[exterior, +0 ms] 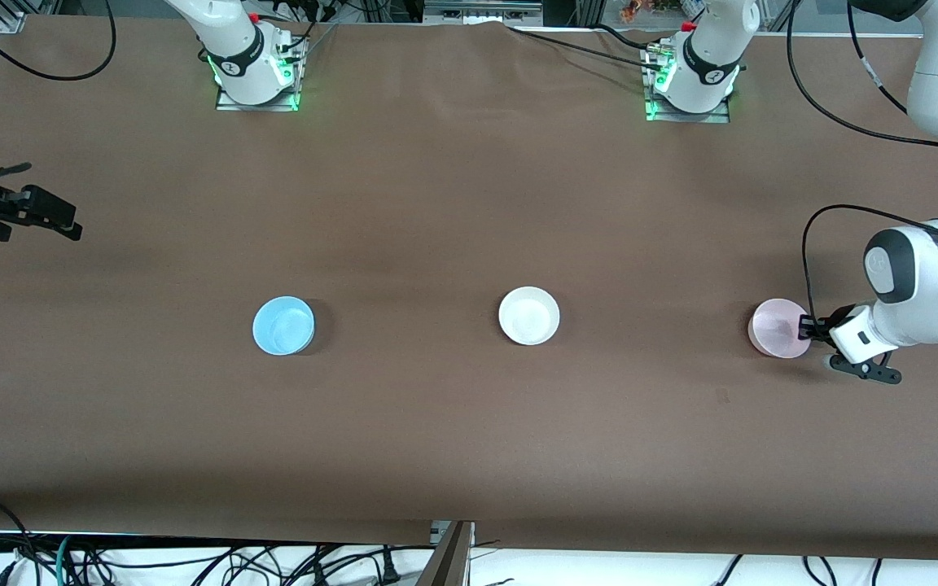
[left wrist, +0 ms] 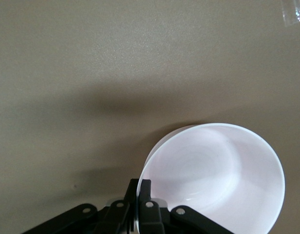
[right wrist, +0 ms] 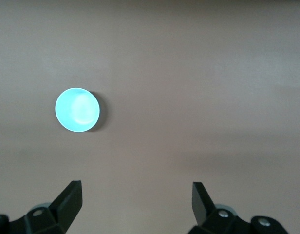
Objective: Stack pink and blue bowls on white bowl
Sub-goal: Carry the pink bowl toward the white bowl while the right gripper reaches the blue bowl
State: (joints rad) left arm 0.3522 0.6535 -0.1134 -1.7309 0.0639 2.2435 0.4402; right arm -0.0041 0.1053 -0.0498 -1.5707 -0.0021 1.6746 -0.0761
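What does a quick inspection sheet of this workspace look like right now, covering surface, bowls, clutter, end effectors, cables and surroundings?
Surface: brown table.
Job's things: blue bowl, white bowl and pink bowl in a row, unstacked.
Clutter: nothing seen.
End effectors: left end effector shut on the pink bowl's rim; right end effector open, moving above the right arm's end of the table.
Cables: black cable looping by the left arm.
Surroundings: cable tangle below the table's near edge.

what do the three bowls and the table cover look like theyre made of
Pink bowl, blue bowl and white bowl: probably smooth plastic, though glazed ceramic can't be ruled out; thin even rims, uniform colour, soft sheen inside. Table cover: matte brown sheet, paper or fabric, with faint creases and no glare.
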